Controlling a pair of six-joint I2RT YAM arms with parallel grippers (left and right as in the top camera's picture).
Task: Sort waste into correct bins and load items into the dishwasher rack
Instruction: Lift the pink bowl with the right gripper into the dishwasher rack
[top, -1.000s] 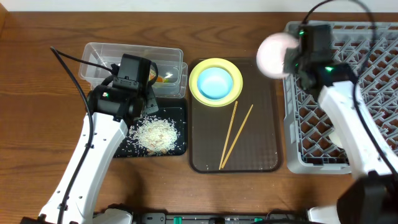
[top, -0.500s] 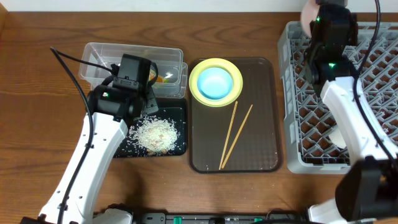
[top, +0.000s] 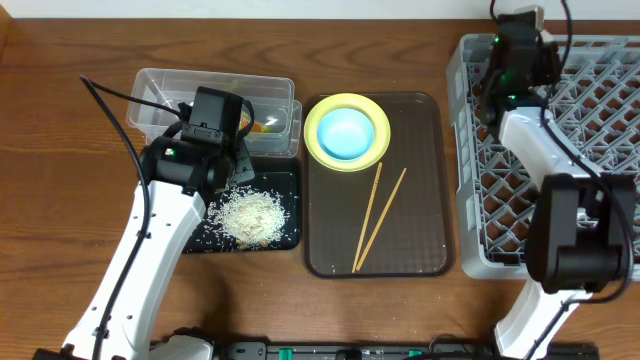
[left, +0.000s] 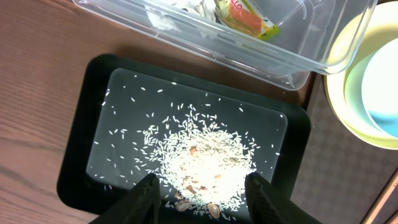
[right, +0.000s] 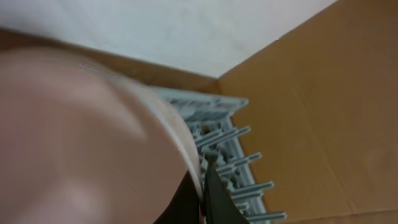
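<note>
Over the far left corner of the grey plastic dishwasher rack (top: 610, 150), the right gripper (right: 200, 199) is pinching the rim of a pale pink round bowl (right: 81, 143), one dark finger on each side of the edge. The overhead view hardly shows the bowl, as the arm hides it. In the right wrist view it is blurred and fills the left of the frame, with the rack's grey tines showing just past its rim. The bowl seems to hang on edge above the tines. The next move probably turns on this: the free slots lie below the bowl and toward the near side, so it would have to come down rim first between two rows. How well it lines up with a row cannot be told. Well to the left, the left gripper (left: 202, 196) hovers with its fingers spread and nothing between them. It is above the heap of white rice (left: 205, 162) on the black rectangular tray (left: 81, 124), which sits just near of the clear plastic container (left: 249, 53) holding wrappers. Two thin wooden chopsticks (top: 380, 215) lie on the brown tray (top: 425, 150) between the arms, their long axes running from near left to far right. They look about as close to either arm, with a yellow bowl (top: 346, 132) holding a blue one at the tray's far end.
</note>
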